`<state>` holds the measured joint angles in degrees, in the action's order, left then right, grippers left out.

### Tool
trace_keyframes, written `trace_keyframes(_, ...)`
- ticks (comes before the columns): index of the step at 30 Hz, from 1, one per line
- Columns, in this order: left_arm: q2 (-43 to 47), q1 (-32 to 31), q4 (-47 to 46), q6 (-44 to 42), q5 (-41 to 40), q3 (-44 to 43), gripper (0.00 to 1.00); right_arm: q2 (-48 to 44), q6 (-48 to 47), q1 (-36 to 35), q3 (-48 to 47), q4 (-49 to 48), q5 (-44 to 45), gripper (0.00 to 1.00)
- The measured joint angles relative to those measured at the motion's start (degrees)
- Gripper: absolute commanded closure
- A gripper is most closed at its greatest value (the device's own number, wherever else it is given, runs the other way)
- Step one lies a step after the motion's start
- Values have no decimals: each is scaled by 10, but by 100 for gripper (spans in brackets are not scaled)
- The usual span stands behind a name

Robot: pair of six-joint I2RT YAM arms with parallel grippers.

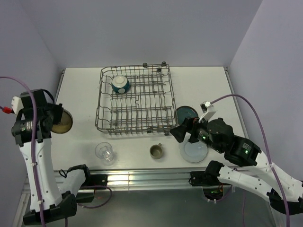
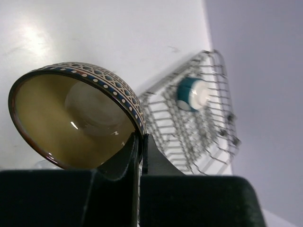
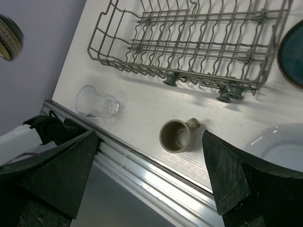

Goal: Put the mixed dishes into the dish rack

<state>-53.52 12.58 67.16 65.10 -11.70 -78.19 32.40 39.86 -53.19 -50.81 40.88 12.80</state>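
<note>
White tabletop (image 1: pixel 80 90) first, and the dish rack (image 1: pixel 137 130) sits across its middle and far part, a big grey wire basket on small black wheels. Everything gets placed in that rack.

Just off the rack's right front corner lies the teal plate (image 1: pixel 186 113), flat. A little nearer than that, to the right of the rack's front, is the pale-blue plate (image 1: pixel 194 151), also flat.

The right end effector (image 1: pixel 184 135) hovers by that same front-right corner with its fingers spread wide, nothing between them.

Well off the rack's left side, the left end effector (image 2: pixel 139 142) is pressed together on the rim of the dark brown bowl (image 1: pixel 61 121) (patterned band outside, glossy olive inside), which is tipped up on edge.

Inside the rack, toward its far-left corner, rests the teal bowl (image 1: pixel 120 84).

In front of the rack's left half stands the clear glass (image 1: pixel 104 152). In front of its right half, the olive-grey mug (image 1: pixel 156 151) is upright, mouth up.
</note>
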Motion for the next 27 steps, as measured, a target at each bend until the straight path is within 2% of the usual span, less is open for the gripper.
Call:
trace_keyframes(4, 23, 2, -22, -29, 75, -35, 100, 62, -26, 0, -33, -28, -44, 0)
trace_keyframes(8, 48, -10, -101, -33, 229, 31, 100, 115, -59, 0, -71, -55, -96, 0)
trace_keyframes(11, 49, -47, -177, -24, 331, 100, 100, 152, -80, 0, -91, -80, -135, 0)
trace_keyframes(14, 25, -121, -237, -17, 391, 132, 100, 176, -93, 0, -95, -102, -167, 0)
trace_keyframes(17, 10, -220, -299, -9, 414, 138, 100, 194, -96, 0, -95, -124, -196, 0)
trace_keyframes(20, 15, -292, -359, 2, 429, 148, 100, 207, -95, 0, -95, -147, -219, 0)
trace_keyframes(27, 23, -371, -438, 27, 418, 189, 100, 224, -94, 0, -95, -195, -232, 0)
